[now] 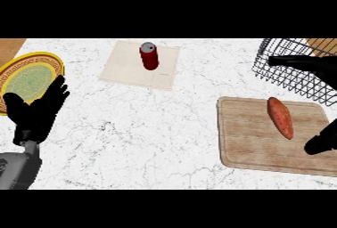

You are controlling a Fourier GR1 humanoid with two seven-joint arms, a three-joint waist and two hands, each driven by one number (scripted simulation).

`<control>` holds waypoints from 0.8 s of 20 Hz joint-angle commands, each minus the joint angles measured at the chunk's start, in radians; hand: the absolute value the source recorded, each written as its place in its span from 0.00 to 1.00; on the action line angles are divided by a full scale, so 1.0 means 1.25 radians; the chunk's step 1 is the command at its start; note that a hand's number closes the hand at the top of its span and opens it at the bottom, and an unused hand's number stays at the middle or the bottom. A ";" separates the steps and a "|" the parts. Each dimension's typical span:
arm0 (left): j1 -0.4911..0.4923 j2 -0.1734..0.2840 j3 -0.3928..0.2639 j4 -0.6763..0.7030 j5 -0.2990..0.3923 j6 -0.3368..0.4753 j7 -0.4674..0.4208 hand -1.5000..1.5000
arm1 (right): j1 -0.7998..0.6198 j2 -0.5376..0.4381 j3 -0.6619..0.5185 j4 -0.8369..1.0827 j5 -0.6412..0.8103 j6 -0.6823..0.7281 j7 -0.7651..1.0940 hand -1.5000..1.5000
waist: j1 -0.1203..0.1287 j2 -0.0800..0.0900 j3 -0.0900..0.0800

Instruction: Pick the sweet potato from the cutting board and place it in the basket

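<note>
Lying untouched near the cutting board's [263, 147] middle, toward its far edge, sweet potato [280, 117] sits just before the wire basket [289, 78] at counter's far-right corner. R hand [321, 143] by board's right edge, fingers can't tell; L hand [36, 111] spread at left edge.

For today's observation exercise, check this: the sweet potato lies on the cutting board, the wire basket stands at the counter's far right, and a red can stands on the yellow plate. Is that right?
Not quite. The head view shows the red can standing on the pale square mat, not on the yellow plate. The rest holds: the sweet potato lies on the cutting board, and the wire basket stands at the far right.
</note>
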 commanded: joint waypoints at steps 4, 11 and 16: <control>0.000 -0.015 -0.020 0.012 -0.020 0.000 -0.006 0.50 | -0.149 -0.232 -0.055 0.013 0.182 0.009 0.112 0.00 | 0.007 0.003 -0.001; -0.040 -0.027 -0.017 -0.032 -0.018 0.012 0.046 0.50 | -0.329 -0.294 0.016 0.231 0.258 0.172 0.107 0.00 | 0.035 0.008 0.000; -0.036 0.007 0.009 -0.025 -0.014 -0.017 0.044 0.50 | -0.330 -0.324 0.085 0.278 0.288 0.275 0.004 0.00 | 0.030 0.007 0.001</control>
